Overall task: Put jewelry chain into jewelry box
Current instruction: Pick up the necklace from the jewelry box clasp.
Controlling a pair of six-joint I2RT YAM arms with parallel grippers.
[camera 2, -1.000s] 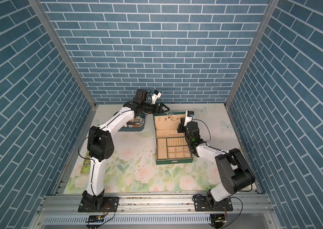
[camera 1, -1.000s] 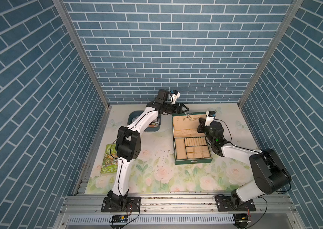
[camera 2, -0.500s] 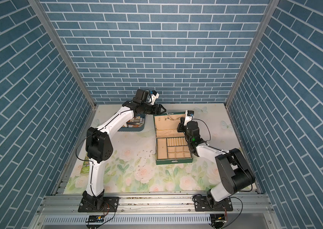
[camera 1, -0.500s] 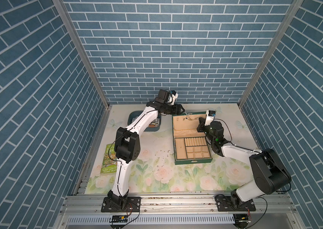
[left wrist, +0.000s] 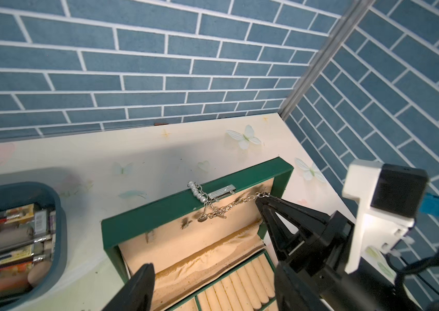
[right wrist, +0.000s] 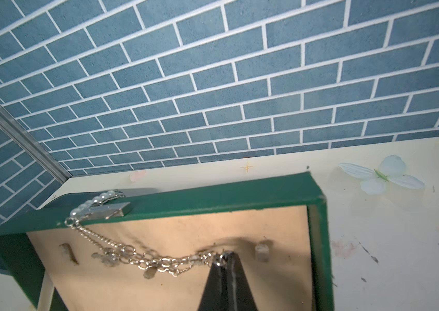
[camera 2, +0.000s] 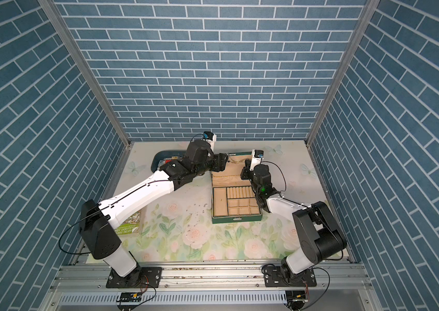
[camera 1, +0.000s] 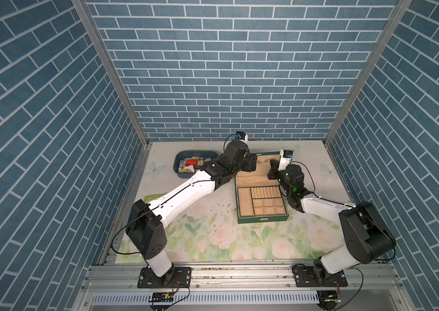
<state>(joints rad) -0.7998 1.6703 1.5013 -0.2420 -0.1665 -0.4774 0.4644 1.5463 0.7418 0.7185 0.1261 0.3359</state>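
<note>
The dark green jewelry box [camera 1: 262,217] [camera 2: 235,218] lies open on the floral mat with its lid [right wrist: 213,196] upright. The jewelry chain [right wrist: 142,258] [left wrist: 229,208] sags across the beige inside of the lid. One end is caught at the silver latch [left wrist: 221,192] on the lid's top edge. My right gripper [right wrist: 225,255] [camera 1: 271,164] is shut on the other end, and its tip also shows in the left wrist view [left wrist: 260,200]. My left gripper [left wrist: 213,290] [camera 1: 252,163] stands open at the lid's left side, holding nothing.
A short pearl strand [left wrist: 198,191] hangs over the lid's top edge by the latch. A blue-teal tub [camera 1: 195,163] of small items sits left of the box. A green book [camera 2: 129,226] lies under the left arm. Dark specks [camera 1: 221,215] dot the mat.
The left gripper has come higher and nearer the lid's left side, and its jaws have narrowed a little. The right gripper has stayed put, shut on the chain.
</note>
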